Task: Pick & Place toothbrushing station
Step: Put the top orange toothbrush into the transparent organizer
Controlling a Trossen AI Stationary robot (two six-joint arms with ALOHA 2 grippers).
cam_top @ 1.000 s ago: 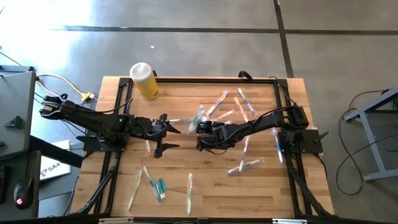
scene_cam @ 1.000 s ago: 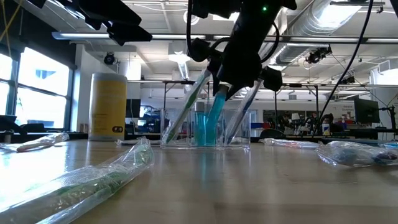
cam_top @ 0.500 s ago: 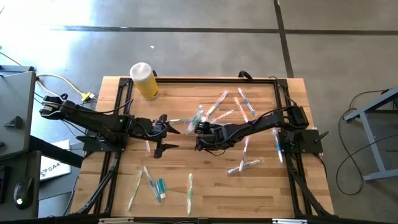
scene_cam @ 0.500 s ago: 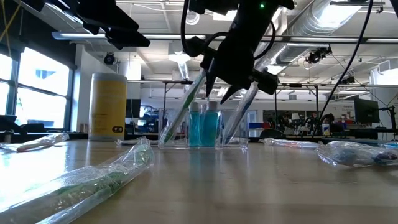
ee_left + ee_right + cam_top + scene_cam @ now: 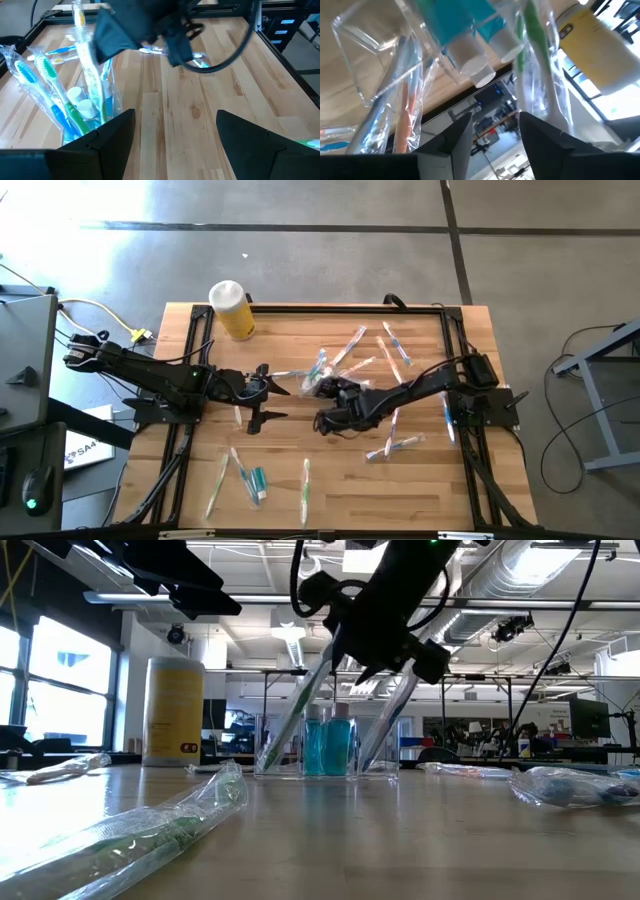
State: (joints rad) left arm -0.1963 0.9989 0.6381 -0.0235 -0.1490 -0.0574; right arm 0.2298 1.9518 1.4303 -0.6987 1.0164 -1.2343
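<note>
The clear plastic container (image 5: 318, 380) stands on its base mid-table. In the low view it (image 5: 325, 748) holds two teal tubes with white caps (image 5: 328, 745), standing upright, and several wrapped toothbrushes (image 5: 295, 710) leaning on its rim. My right gripper (image 5: 322, 420) is open and empty, above and just on the near side of the container; its wrist view (image 5: 495, 120) looks up past the container (image 5: 380, 55). My left gripper (image 5: 283, 402) is open and empty to the left of the container, which shows in its wrist view (image 5: 85, 105).
A yellow bottle with a white cap (image 5: 232, 310) stands at the far left. Wrapped toothbrushes lie loose at the far right (image 5: 390, 350), the near right (image 5: 392, 445) and the near left (image 5: 235, 475), with teal tubes (image 5: 258, 478) among the last. One wrapped brush (image 5: 150, 830) lies close to the low camera.
My right gripper has let go of a teal tube, then risen and drawn back toward the table's near edge. The tube, which was tilted under its fingers, now stands upright in the container beside the other tube.
</note>
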